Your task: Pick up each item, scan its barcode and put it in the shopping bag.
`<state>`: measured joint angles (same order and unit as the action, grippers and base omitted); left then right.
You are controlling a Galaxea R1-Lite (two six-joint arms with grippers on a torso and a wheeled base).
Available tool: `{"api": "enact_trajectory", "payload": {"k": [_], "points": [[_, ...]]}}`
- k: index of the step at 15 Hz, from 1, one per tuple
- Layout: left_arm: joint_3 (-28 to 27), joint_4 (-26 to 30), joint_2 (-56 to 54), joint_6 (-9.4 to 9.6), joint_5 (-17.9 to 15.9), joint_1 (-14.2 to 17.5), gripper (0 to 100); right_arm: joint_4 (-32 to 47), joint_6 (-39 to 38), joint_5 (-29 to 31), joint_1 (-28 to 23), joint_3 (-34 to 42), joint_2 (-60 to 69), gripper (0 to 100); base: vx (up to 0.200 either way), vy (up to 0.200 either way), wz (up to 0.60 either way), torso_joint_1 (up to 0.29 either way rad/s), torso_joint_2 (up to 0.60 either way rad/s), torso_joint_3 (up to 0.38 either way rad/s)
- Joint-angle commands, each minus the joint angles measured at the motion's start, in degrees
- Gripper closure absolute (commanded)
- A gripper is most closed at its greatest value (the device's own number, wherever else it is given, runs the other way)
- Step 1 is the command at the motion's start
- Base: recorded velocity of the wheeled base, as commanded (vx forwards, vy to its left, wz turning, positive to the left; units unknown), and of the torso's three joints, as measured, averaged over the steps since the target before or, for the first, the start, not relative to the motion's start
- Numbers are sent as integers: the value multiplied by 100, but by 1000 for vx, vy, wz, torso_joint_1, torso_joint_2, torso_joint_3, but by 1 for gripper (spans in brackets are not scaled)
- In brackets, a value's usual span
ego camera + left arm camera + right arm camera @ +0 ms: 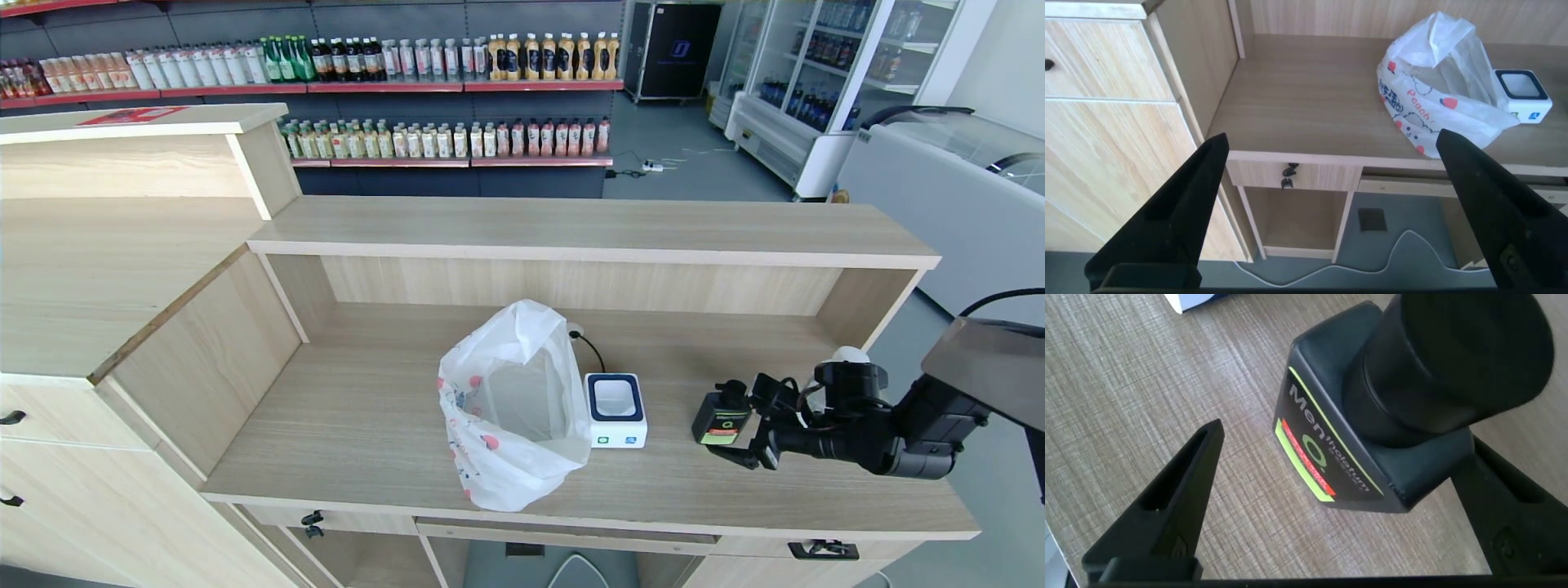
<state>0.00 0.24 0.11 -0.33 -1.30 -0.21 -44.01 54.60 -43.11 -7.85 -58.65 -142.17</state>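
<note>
We see a black bottle (722, 416) sitting on the wooden counter (367, 425), near the white scanner (615, 410). Our right gripper (739, 425) has its fingers spread wide, one on each side of the bottle, not squeezing it. The white shopping bag (510, 408) stands right next to the scanner on its other side. Our left gripper (1331, 140) is held high above the counter's level, fingers spread, holding nothing.

Light wood counter (367, 425) with raised ledge (588, 229), drawers (49, 457) on the left. Behind: red-edged shelves (457, 86) of bottles (441, 140), grey floor (686, 163), glass-door fridges (824, 65), chest freezer (939, 188), black case (673, 49).
</note>
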Motion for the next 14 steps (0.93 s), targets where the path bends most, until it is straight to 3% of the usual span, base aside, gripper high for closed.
{"api": "enact_trajectory", "payload": {"k": [1,7,8,14], "points": [[0,2,-2,-2,-1,3,0,-3,-37,-5,64,-41,-83,0,0,0,0,0,0,0],[0,2,-2,-2,-1,3,0,6,-477,13,223,-41,-197,0,0,0,0,0,0,0],[0,-7,-2,-2,-1,3,0,-3,-494,13,231,-50,-189,100,0,0,0,0,0,0],[0,2,-2,-2,-1,3,0,-99,-433,250,302,-68,154,100,0,0,0,0,0,0]]}}
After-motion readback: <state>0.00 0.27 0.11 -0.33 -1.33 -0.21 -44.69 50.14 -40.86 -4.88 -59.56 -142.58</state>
